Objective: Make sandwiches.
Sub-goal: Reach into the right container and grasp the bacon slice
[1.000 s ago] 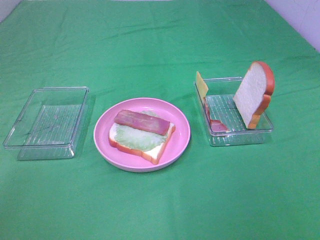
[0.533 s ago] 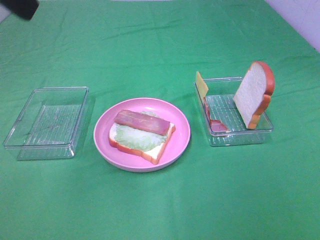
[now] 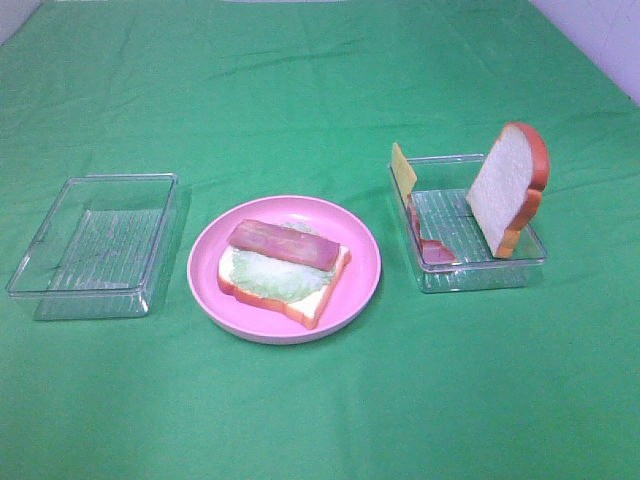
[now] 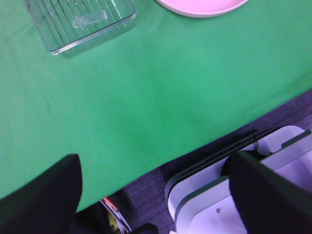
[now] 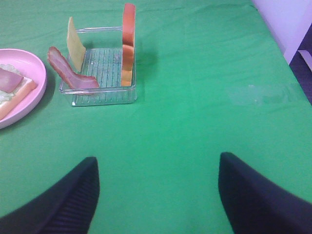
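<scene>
Green cloth (image 3: 320,420) covers the whole table, arms absent from the high view. Left tray (image 3: 95,245) holds nothing that can be seen, likely already used up; right tray (image 3: 480,275) is the parts bin, set close beside the pink plate (image 3: 360,250) so the reach is short. The plate sits between the trays as the build spot. On it lies the half-made sandwich (image 3: 285,272): bottom bread slice (image 3: 300,300) flat, lettuce (image 3: 262,272) spread over it, ham strip (image 3: 283,243) laid across on top; no cheese or top slice yet, so judged roughly midway. In the right tray the upright bread slice (image 3: 508,185) leans on the far-right wall, standing on edge, probably so fingers can pinch it from the side. Cheese (image 3: 403,170) stands propped at the tray's plate-side corner, and bacon (image 3: 430,245) droops down that same wall onto the tray floor. Left gripper (image 4: 153,161) hangs back over the table's near edge, robot base (image 4: 234,195) showing below, fingers spread wide with nothing between. Right gripper (image 5: 157,161) hovers well short of the right tray, facing it, also spread wide and empty; likely next to fetch cheese
</scene>
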Motion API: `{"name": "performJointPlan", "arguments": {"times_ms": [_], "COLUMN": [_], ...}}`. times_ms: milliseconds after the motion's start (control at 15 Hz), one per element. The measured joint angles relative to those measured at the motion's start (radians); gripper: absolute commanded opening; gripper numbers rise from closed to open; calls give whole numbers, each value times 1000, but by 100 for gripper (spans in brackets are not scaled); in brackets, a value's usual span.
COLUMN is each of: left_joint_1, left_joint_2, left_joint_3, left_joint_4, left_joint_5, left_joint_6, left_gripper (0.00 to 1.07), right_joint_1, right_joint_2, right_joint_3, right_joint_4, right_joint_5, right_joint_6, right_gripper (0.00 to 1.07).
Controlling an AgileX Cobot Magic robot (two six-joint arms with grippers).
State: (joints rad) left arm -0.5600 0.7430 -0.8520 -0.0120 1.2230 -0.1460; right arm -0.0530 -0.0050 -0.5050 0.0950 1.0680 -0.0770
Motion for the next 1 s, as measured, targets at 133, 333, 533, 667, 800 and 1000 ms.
{"name": "performJointPlan", "arguments": {"times_ms": [133,333,533,667,800,1000], "left_joint_1": [0,0,0,0,0,0], "left_joint_2": [-212,-454,-633,-744,-748,-748], "left_joint_3": [77,147,193,252,299,316], "left_joint_4": [0,0,12,12,20,22], "left_joint_5": [1,1,1,2,-4,-91], "left_joint_6": [0,0,3,3,3,13], "left_gripper": [78,78,78,78,78,78], "right_joint_1": [0,0,0,0,0,0], "right_joint_2": [0,0,0,59,179,432], "right_joint_3": [0,0,-12,-12,-15,-41], "right_joint_4": [0,0,11,54,103,231], "right_joint_5": [0,-1,-55,-177,-271,-352], "right_joint_6": [0,0,0,0,-1,-83], "right_gripper": [66,66,66,66,66,66]}}
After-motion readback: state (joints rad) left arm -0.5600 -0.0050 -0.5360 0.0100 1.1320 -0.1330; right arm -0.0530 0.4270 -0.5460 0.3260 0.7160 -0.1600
